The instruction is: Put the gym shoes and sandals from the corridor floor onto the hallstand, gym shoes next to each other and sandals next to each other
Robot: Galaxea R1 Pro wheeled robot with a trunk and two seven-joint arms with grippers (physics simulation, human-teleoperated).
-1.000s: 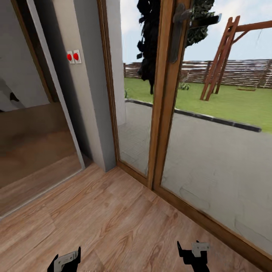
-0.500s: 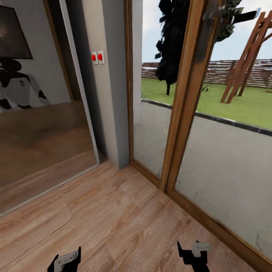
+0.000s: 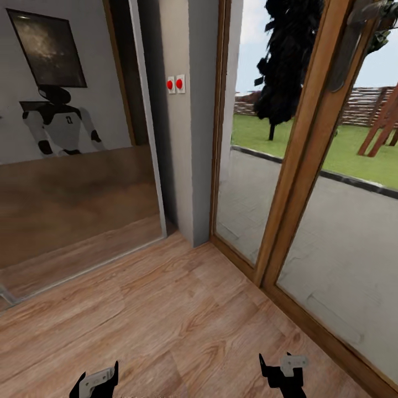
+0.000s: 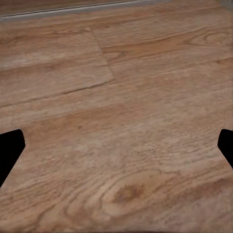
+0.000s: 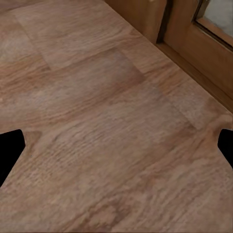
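Bare light-brown corridor floor [image 3: 166, 309] of wood-grain planks lies in front of me. The gym shoes, the sandals and the hallstand are out of view. My left gripper [image 3: 94, 382] and right gripper [image 3: 282, 373] sit low at the head view's bottom edge, above the planks. In the left wrist view the left gripper [image 4: 116, 150] is open, its black fingertips [image 4: 9, 150] far apart over bare floor. The right gripper [image 5: 116, 150] is open too, with only planks between its fingertips [image 5: 9, 150].
A mirrored panel [image 3: 77, 166] at the left reflects a white robot. A grey wall pier [image 3: 182, 138] with two red buttons [image 3: 174, 84] stands ahead. A wood-framed glass door [image 3: 301, 166] runs along the right, its sill [image 5: 194, 43] close to my right gripper.
The whole picture has slid to the right, so the camera has turned left. The mirrored panel and the reflected robot have come more fully into view. Both grippers keep their places in the frame.
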